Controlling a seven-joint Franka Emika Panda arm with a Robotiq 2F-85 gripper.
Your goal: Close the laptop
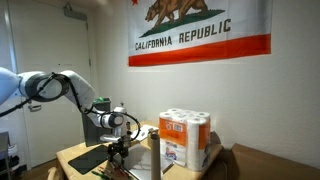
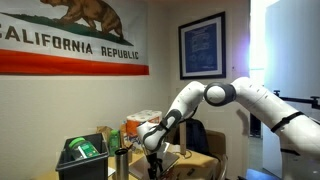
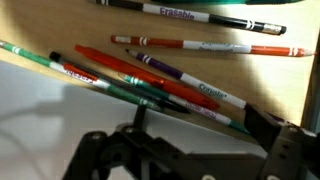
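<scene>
While under the black claw (image 3: 185, 152), slim round pencils (image 3: 172, 72) on pale wood (image 3: 255, 78).

The laptop (image 1: 88, 157) is thin and grey. It lies low and almost flat on the desk (image 1: 75, 150), near the middle, by the gripper. It is too small to tell if its lid is all the way down.
</scene>
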